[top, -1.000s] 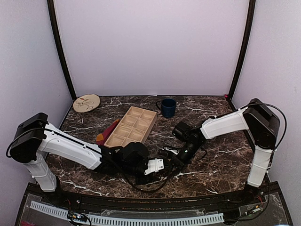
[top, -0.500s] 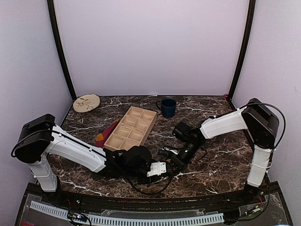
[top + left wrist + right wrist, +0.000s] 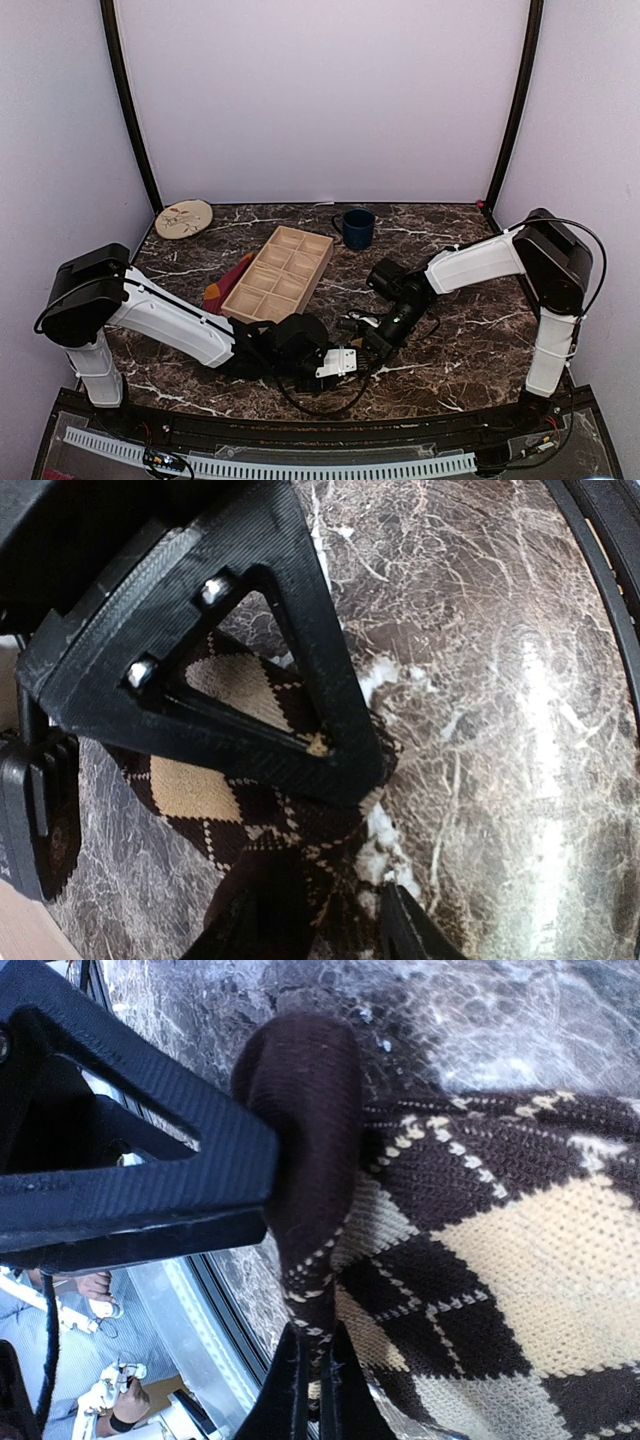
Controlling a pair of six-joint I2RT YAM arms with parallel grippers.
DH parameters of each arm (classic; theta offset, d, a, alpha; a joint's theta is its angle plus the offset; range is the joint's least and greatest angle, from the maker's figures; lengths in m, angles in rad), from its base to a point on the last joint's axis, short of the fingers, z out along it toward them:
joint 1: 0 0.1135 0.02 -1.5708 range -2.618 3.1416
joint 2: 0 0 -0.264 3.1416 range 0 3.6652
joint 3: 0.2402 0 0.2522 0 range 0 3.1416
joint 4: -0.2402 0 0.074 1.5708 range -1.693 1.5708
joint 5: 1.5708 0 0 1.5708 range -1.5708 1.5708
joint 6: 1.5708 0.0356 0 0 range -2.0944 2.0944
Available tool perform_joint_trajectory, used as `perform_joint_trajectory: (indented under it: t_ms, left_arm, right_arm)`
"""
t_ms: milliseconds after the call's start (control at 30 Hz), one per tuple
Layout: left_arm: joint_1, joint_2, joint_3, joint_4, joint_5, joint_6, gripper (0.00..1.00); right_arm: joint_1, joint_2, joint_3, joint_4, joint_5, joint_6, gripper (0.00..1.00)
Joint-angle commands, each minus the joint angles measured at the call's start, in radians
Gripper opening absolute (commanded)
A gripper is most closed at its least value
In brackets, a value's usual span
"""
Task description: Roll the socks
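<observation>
Left gripper (image 3: 345, 362), shifted toward the tabletop's (image 3: 470, 345) near edge, straddles the argyle sock (image 3: 190, 785) (grasp unclear); right gripper (image 3: 295, 1270) pinches its end, probably mid-roll.

The argyle sock (image 3: 190, 785) is dark brown knit with tan diamonds and thin pale crossing lines. It lies mostly flat on the marble tabletop (image 3: 470, 340) near the front edge, between my two arms. One plain brown end is bunched into an upright fold, and my right gripper (image 3: 312, 1375) has a tight pinch on it. The striped sock (image 3: 225, 283), which shows red, orange and dark purple, lies well apart from it, stretched along the left side of the wooden tray (image 3: 318, 272) and touching it.
</observation>
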Motion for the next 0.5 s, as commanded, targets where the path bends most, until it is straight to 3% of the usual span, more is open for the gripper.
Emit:
perform_joint_trajectory:
  t_ms: [0, 467]
  left_arm:
    - [-0.005, 0.021, 0.032, 0.009, -0.022, 0.03, 0.45]
    - [-0.001, 0.056, 0.049, 0.032, -0.069, 0.072, 0.44]
  right_arm:
    - [-0.009, 0.005, 0.012, -0.014, -0.026, -0.015, 0.0]
    - [-0.009, 0.011, 0.003, -0.017, -0.029, -0.017, 0.0]
